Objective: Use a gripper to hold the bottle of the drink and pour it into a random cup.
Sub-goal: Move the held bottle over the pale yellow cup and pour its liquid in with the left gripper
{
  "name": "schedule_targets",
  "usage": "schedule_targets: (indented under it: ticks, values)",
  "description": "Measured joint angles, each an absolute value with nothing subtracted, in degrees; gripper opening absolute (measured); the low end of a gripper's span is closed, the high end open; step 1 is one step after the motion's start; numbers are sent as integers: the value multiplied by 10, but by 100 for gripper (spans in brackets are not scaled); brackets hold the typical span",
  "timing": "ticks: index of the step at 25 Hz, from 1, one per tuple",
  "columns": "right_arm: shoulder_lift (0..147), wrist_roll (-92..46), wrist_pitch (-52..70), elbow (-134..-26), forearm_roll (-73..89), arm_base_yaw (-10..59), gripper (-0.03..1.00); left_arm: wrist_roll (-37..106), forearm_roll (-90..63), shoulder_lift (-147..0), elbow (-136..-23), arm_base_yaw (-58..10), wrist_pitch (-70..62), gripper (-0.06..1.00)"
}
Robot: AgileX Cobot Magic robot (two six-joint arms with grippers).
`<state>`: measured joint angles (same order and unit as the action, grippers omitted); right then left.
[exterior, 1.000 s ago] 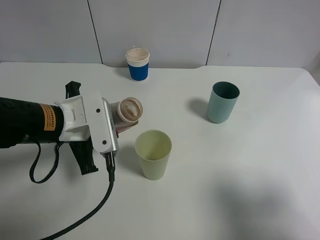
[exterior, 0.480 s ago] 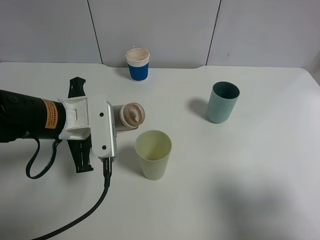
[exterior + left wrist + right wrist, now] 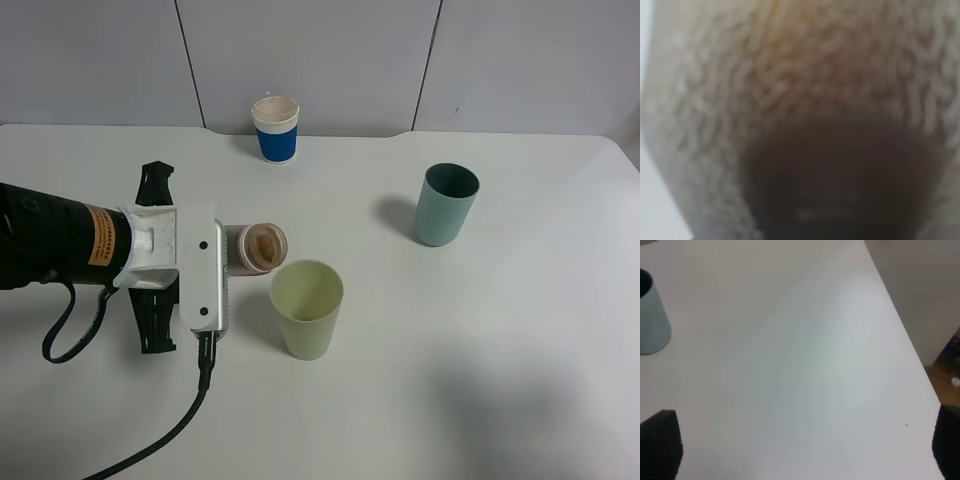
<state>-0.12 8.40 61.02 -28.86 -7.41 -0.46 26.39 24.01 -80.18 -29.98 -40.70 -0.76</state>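
Left tool [image 3: 215, 262] tipped the bottle of the drink [image 3: 258, 247] lower beside the cup [image 3: 307, 308]
Within the last second the tool, clamped shut on the bottle, rolled it nearly level, mouth just beside the cup's rim; no stream showed, so pouring looked close. One bottle, three cups: this cup, a teal-grey tumbler [image 3: 445, 205] and a paper cup [image 3: 276, 128], both well apart from it. Right tool [image 3: 802, 445] gaped empty.

Brown-filled bottle [image 3: 255, 247] lies sideways, mouth near yellow-green cup [image 3: 307, 308].

The cup [image 3: 306, 322] is pale yellow-green, the tumbler [image 3: 445, 205] teal-grey, the drink [image 3: 264, 246] brown.
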Motion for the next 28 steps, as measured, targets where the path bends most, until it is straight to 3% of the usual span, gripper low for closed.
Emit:
schedule_targets:
  ticks: [28]
  values:
    - [-1,84,610,-289,-74,-5,100,262,290,-846,-341,-421,-47,33]
